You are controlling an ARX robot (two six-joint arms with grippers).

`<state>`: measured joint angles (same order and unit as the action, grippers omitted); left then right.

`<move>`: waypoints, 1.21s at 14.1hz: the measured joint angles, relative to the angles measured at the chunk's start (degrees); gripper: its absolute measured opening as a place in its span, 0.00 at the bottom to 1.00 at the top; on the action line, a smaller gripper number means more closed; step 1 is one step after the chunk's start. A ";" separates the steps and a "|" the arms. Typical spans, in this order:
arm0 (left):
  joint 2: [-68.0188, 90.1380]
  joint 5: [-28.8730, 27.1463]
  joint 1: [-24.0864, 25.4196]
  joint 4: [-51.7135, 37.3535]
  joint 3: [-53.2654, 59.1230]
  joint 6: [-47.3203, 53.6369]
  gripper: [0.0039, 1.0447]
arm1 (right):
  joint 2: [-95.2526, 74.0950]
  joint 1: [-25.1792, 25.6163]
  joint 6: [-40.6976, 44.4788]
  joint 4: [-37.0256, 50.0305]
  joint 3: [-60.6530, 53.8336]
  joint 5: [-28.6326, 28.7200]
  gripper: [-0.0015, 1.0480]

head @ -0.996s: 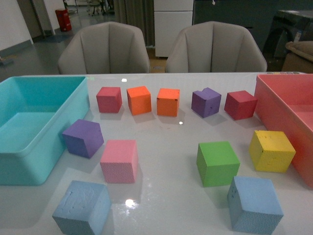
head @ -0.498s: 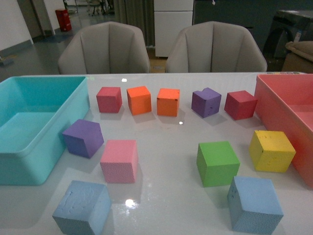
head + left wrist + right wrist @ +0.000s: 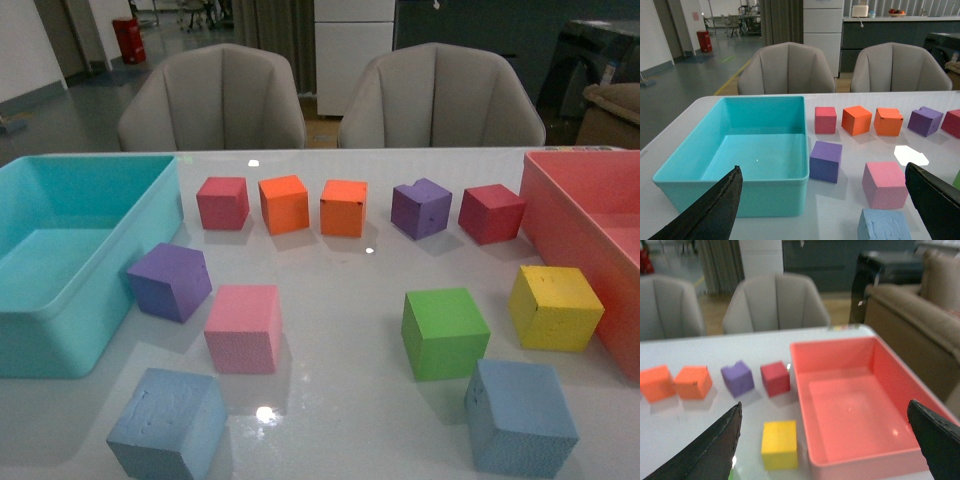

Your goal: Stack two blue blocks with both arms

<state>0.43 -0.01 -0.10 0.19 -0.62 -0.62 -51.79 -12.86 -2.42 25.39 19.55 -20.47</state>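
Note:
Two pale sky-blue foam blocks sit on the white table near its front edge: one at the front left (image 3: 168, 423) and one at the front right (image 3: 520, 417). The left one also shows in the left wrist view (image 3: 884, 225), low in the picture between the fingers. Neither arm shows in the front view. My left gripper (image 3: 825, 210) is open and empty, held above the table near the teal bin. My right gripper (image 3: 827, 447) is open and empty, facing the yellow block and the pink bin. The right blue block is not in the right wrist view.
A teal bin (image 3: 90, 300) stands at the left, a pink bin (image 3: 560, 215) at the right. Between them lie a purple (image 3: 170, 282), pink (image 3: 243, 328), green (image 3: 444, 333) and yellow block (image 3: 555, 307). A back row holds red, orange and purple blocks. Two chairs stand behind.

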 joint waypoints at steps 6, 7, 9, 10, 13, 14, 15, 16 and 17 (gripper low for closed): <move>0.00 0.00 0.00 -0.02 0.00 0.02 0.94 | -34.07 -1.42 -12.02 -5.68 10.05 12.41 0.94; 0.00 0.00 0.00 0.00 0.00 0.02 0.94 | -37.40 -2.38 -13.44 -6.25 11.15 13.20 0.94; 0.00 0.00 0.00 0.00 0.00 0.02 0.94 | -41.62 -4.46 -15.52 -7.48 13.09 14.60 0.94; 0.00 0.00 0.00 0.00 0.00 0.02 0.94 | -42.88 -5.44 -16.63 -9.14 14.51 16.06 0.94; 0.00 0.00 0.00 0.00 0.00 0.00 0.94 | -46.38 -7.08 -18.62 -10.64 17.38 17.03 0.94; 0.00 0.00 0.00 0.00 0.00 0.00 0.94 | -47.34 -7.39 -18.99 -10.86 17.57 17.11 0.94; 0.00 0.00 0.00 0.00 0.00 0.02 0.94 | -48.70 -7.48 -18.99 -10.84 17.79 17.14 0.94; 0.00 0.00 0.00 0.00 0.00 0.02 0.94 | -49.96 -7.52 -18.99 -10.45 17.88 17.11 0.94; 0.00 0.02 0.00 0.00 0.00 0.02 0.94 | -51.01 -7.74 -19.02 -9.84 17.92 17.18 0.94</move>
<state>0.43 0.01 -0.10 0.19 -0.62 -0.60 -102.80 -20.60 -21.43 15.55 37.47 -3.29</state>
